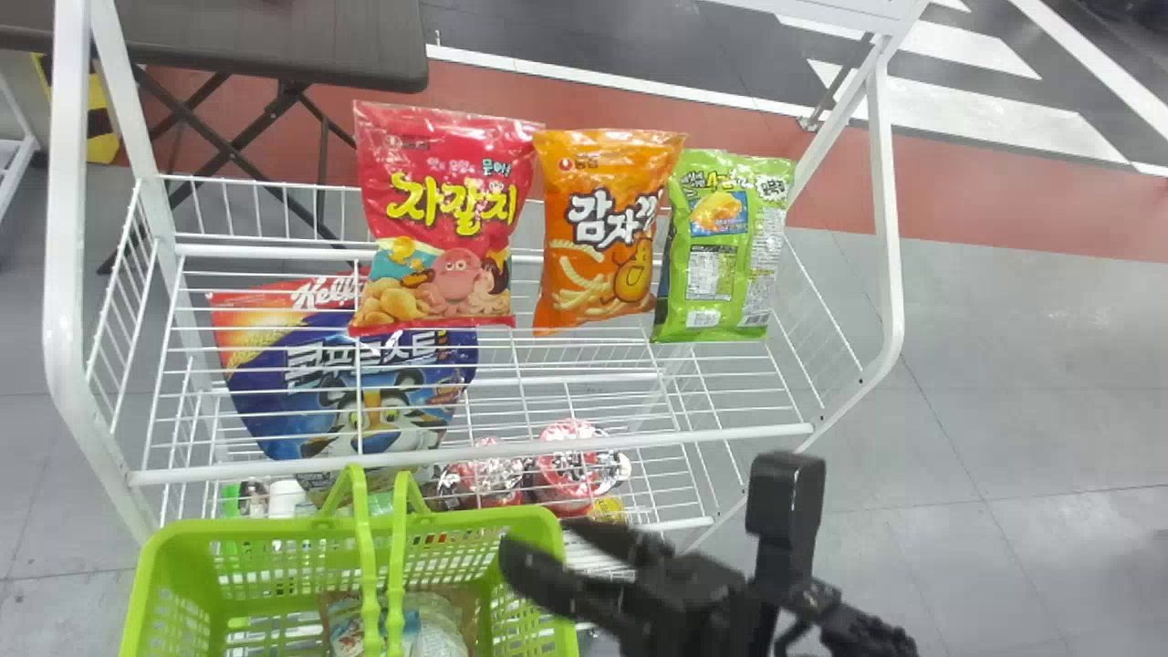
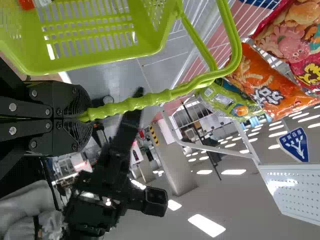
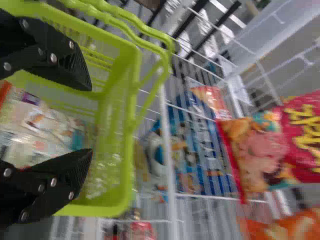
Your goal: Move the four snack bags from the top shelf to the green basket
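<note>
Nearest, a lime-green plastic basket with slatted sides (image 1: 538,526) stands before the rack, its two ribbed green plastic handles (image 1: 368,584) raised side by side. The black left gripper (image 2: 84,116) is clenched on the handles at their ribbed part. Inside the basket lies a pale printed plastic packet (image 1: 438,630); whether it is one of the four snack bags, the pictures do not tell. At the basket's right-hand far corner is the black two-fingered right gripper (image 1: 547,542), released, its flat fingers spread well apart.

Beyond the basket rises a white metal wire rack (image 1: 474,450). On its lower level, seen through the wires, are a large blue cereal bag with a tiger on it (image 1: 365,392), leaning to one side, and, to its right, shiny red-and-white round packages (image 1: 570,465).

Three snack bags stand in a row on the top shelf: a red glossy bag with a pink octopus (image 1: 447,219) at left, an orange glossy bag (image 1: 598,228) in the middle and a bright green bag (image 1: 725,246) at right, back panel outward.

Farther off, behind the rack's left side, stands a dark folding table (image 1: 274,41), with a red floor band (image 1: 958,210) running past.
</note>
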You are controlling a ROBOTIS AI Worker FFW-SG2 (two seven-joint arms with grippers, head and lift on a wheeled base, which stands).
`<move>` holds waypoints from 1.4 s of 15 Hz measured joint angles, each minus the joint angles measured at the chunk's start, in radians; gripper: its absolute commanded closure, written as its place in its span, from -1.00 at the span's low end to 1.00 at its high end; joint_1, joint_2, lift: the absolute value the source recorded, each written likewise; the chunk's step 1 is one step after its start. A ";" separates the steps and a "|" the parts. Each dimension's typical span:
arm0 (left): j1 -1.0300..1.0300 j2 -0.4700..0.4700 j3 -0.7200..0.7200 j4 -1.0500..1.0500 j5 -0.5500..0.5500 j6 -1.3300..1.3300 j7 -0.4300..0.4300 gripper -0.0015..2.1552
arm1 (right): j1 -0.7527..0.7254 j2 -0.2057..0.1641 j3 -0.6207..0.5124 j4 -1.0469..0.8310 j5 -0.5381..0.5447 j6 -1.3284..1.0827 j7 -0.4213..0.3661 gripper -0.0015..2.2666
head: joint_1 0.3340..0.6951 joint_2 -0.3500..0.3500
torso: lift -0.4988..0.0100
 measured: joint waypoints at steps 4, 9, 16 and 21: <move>-0.001 0.012 -0.021 0.000 -0.004 0.000 0.006 0.08 | -0.159 0.000 0.193 0.191 0.168 -0.449 -0.286 -0.92 | 1.00 -0.81 | 0.96; -0.011 0.037 -0.023 0.016 0.005 0.000 0.006 0.08 | -0.449 0.013 0.336 0.507 0.339 -0.589 -0.454 -0.92 | 1.00 -0.50 | 0.96; -0.035 0.056 -0.001 0.049 0.039 0.000 0.005 0.08 | -0.698 0.014 0.322 0.798 0.303 -0.562 -0.419 -0.26 | 1.00 -0.39 | 0.96; -0.046 0.058 -0.001 0.051 0.042 0.003 0.008 0.08 | -0.724 0.014 0.319 0.807 0.312 -0.475 -0.340 0.78 | 1.00 -0.34 | 0.96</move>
